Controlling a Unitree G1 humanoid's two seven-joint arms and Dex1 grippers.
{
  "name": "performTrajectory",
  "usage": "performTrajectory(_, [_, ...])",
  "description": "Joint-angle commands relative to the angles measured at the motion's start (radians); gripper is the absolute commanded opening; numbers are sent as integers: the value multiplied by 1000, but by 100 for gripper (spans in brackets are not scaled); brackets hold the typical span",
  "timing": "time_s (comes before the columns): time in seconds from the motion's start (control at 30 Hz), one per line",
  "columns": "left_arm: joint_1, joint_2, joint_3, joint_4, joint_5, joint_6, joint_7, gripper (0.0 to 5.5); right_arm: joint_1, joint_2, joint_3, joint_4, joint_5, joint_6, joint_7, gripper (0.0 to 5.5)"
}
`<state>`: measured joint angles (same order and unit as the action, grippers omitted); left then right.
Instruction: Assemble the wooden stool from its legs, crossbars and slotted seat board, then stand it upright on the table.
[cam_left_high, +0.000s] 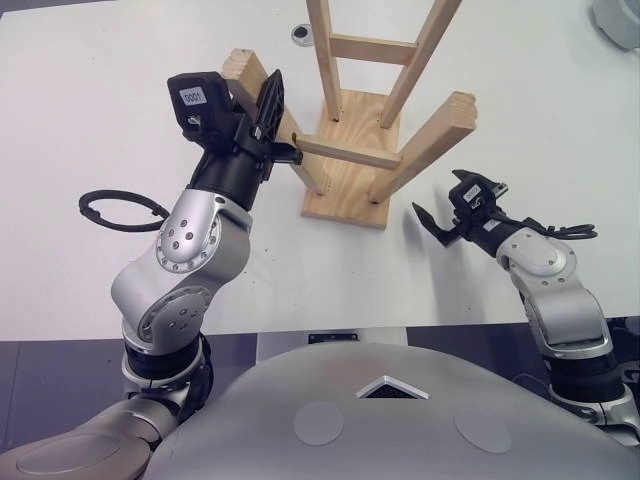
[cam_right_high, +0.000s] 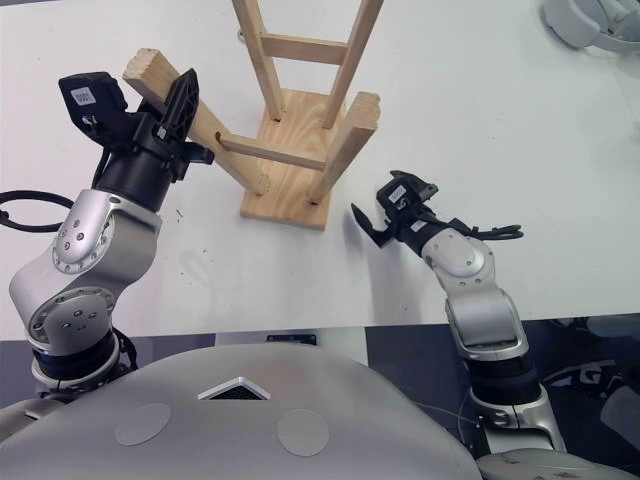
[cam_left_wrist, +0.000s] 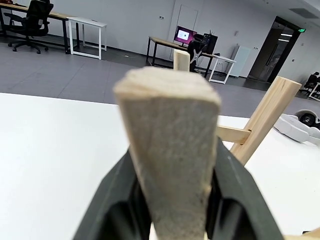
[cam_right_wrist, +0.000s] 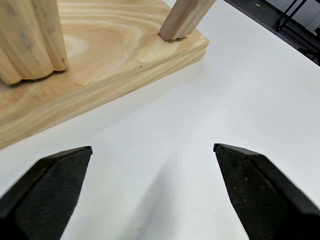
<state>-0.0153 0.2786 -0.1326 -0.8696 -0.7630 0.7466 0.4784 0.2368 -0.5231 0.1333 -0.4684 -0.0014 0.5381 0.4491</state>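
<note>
The wooden stool stands upside down on the white table, its seat board (cam_left_high: 345, 205) flat on the surface and its legs pointing up, joined by crossbars (cam_left_high: 348, 151). My left gripper (cam_left_high: 272, 128) is shut on the near left leg (cam_left_wrist: 170, 150), close to its top end. The near right leg (cam_left_high: 425, 145) rises beside it. My right gripper (cam_left_high: 452, 212) rests open on the table just right of the seat board, fingers (cam_right_wrist: 55, 180) spread, nothing between them. The board's corner (cam_right_wrist: 150, 50) lies just ahead of it.
A black cable loop (cam_left_high: 118, 212) sticks out from my left arm. A small dark round fitting (cam_left_high: 301, 35) sits at the far side, and a grey object (cam_left_high: 615, 20) at the far right corner. Bare table (cam_left_high: 100, 90) spreads on both sides.
</note>
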Motion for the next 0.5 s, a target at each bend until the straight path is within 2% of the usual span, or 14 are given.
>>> performTrajectory(0.03, [-8,4,-9,13,73,67,-3,104,-19,16,16,-22,-3,23,-6,454])
performTrajectory(0.23, [-38,4,-25,13,130,110,-40,104,-21,16,-6,-44,-18,42,-22,454])
performTrajectory(0.3, [-40,-1,-29,15,141,116,-46,104,-41,42,-100,-75,-5,56,-75,454])
performTrajectory(0.4, [-27,-15,-15,14,156,119,-53,104,-183,52,-334,-226,-26,147,-205,454])
performTrajectory(0.47, [-14,-27,-8,9,170,119,-48,104,-324,44,-382,-363,-11,247,-234,454])
performTrajectory(0.5, [-13,-34,-4,10,176,119,-47,104,-415,46,-361,-425,-6,311,-244,454])
